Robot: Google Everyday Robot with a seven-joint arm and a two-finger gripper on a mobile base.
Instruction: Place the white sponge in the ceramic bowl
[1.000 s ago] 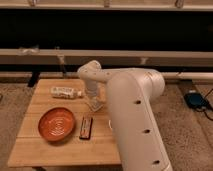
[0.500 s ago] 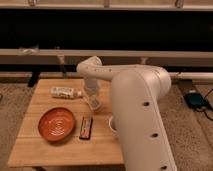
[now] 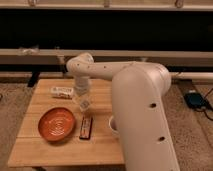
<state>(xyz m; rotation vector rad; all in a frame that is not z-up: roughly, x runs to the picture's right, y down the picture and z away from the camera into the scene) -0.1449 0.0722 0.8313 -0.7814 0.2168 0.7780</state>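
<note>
The ceramic bowl (image 3: 57, 125) is a wide orange-red dish with pale rings, at the front left of the wooden table (image 3: 40, 150). My gripper (image 3: 84, 103) hangs over the table's middle, just right of and behind the bowl, a little above the tabletop. A small whitish block, the white sponge (image 3: 84, 104), shows between its fingers. The gripper is shut on it. The sponge is not over the bowl.
A white labelled bottle (image 3: 62, 91) lies at the back left of the table. A dark flat bar (image 3: 86, 127) lies right of the bowl. A white mug (image 3: 114, 125) stands by my arm, partly hidden. Dark shelving runs behind the table.
The gripper has moved left and slightly toward the front, closer to the bowl, with the whitish block in it. The bowl, the bottle and the bar have not moved.
</note>
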